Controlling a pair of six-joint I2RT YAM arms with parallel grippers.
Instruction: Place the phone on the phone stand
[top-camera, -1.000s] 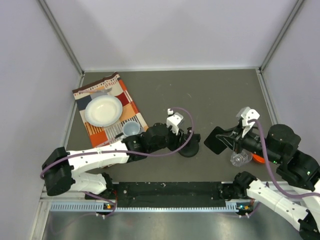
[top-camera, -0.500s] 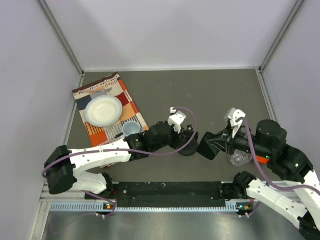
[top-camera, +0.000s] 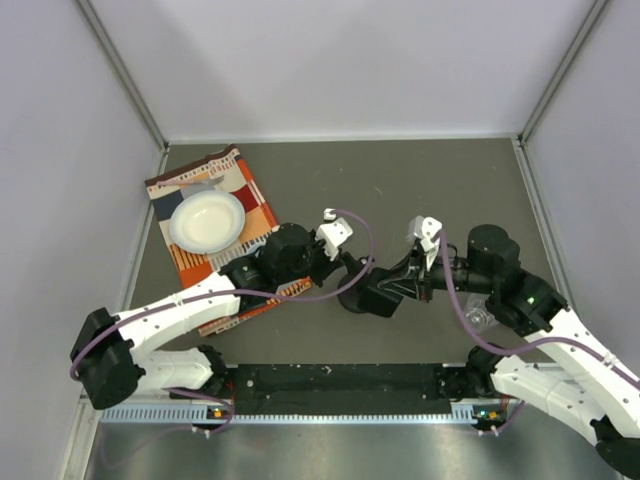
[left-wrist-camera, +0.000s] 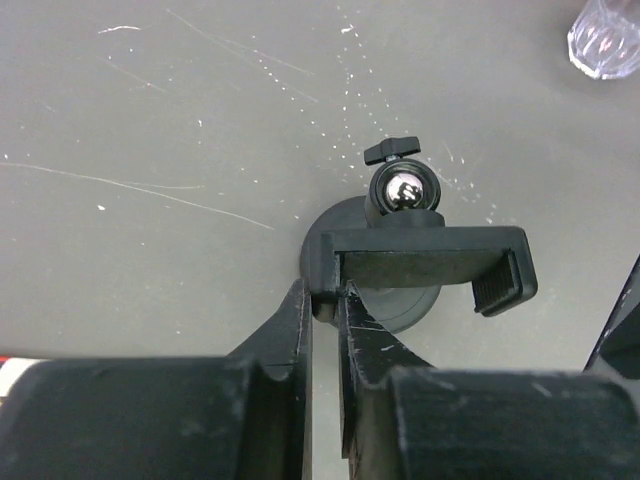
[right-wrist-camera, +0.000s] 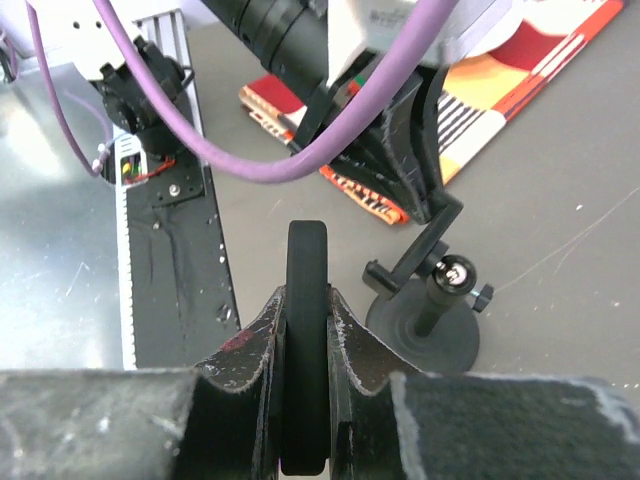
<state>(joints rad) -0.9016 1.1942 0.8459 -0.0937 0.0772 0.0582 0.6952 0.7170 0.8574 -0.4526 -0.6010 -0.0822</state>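
Field note: I am clamping the left gripper tight on one end of the bracket of the phone stand, which is sitting mid-table. I judge this is bracing it so it isn't tipping under load. The right gripper is grasping the phone edge-on, hanging in the air just right of the stand, the slab's thin edge lining up for the bracket slot.

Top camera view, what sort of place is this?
Likely a robot lab test cell: bare white walls box in a grey table, and a metal mounting rail runs along its near edge.
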